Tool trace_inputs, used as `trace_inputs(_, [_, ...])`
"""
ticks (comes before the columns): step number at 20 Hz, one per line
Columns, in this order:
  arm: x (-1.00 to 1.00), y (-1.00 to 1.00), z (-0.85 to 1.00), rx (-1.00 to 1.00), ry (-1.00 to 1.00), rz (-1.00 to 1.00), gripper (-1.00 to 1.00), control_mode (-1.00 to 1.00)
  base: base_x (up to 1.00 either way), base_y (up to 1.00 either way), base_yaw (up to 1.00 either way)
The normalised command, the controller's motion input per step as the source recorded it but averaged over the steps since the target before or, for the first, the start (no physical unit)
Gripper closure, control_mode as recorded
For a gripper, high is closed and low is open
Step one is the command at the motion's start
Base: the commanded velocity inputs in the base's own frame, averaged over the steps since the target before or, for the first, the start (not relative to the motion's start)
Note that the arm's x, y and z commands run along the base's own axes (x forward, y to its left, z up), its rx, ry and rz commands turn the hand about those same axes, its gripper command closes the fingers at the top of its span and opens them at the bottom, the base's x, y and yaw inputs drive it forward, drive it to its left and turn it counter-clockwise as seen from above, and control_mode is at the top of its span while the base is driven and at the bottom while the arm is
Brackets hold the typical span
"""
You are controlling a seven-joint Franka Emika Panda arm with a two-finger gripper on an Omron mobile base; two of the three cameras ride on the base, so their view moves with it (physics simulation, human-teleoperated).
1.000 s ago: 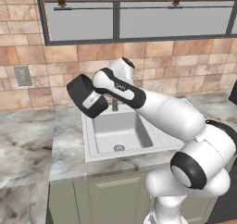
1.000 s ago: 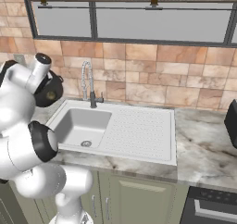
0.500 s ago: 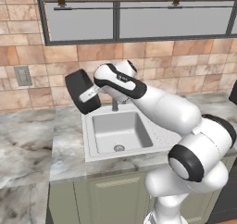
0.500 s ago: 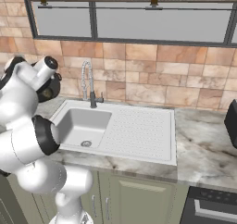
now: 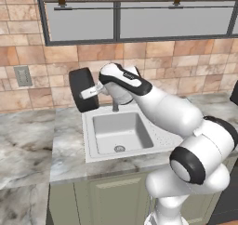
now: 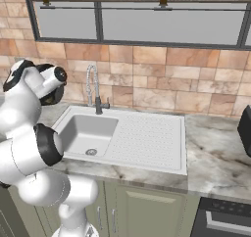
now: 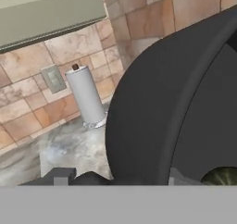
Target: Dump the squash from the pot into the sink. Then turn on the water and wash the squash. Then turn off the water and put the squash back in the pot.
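The gripper [image 5: 93,91] holds the pot [image 5: 82,89] by its rim, lifted above the counter at the far left corner of the sink [image 5: 122,135] and tipped on its side. In the hand view the fingers [image 7: 60,176] straddle the pot wall, clamped on it. The squash [image 7: 221,177] lies inside the pot, just right of the fingers. The faucet [image 6: 92,87] stands behind the basin.

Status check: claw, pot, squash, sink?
Claw gripping pot, pot lifted and tipped on its side over the sink's left edge. Squash inside pot. Sink basin holds no squash; no water at faucet.
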Motion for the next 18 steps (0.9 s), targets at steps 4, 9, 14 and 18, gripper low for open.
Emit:
trace_inputs(4, [0.05,0.00,0.04,0.12,0.00,-0.08,1.00,-1.00,0.00,0.00,0.00])
trace_inputs(9, [0.05,0.00,0.00,0.00,0.04,-0.06,1.00,-1.00,0.00,0.00,0.00])
trace_inputs(14, [0.06,-0.13,0.16,0.03,0.06,-0.02,1.00,-1.00,0.00,0.00,0.00])
trace_inputs(18, [0.03,-0.20,0.36,0.11,0.07,0.00,1.00,-1.00,0.00,0.00,0.00])
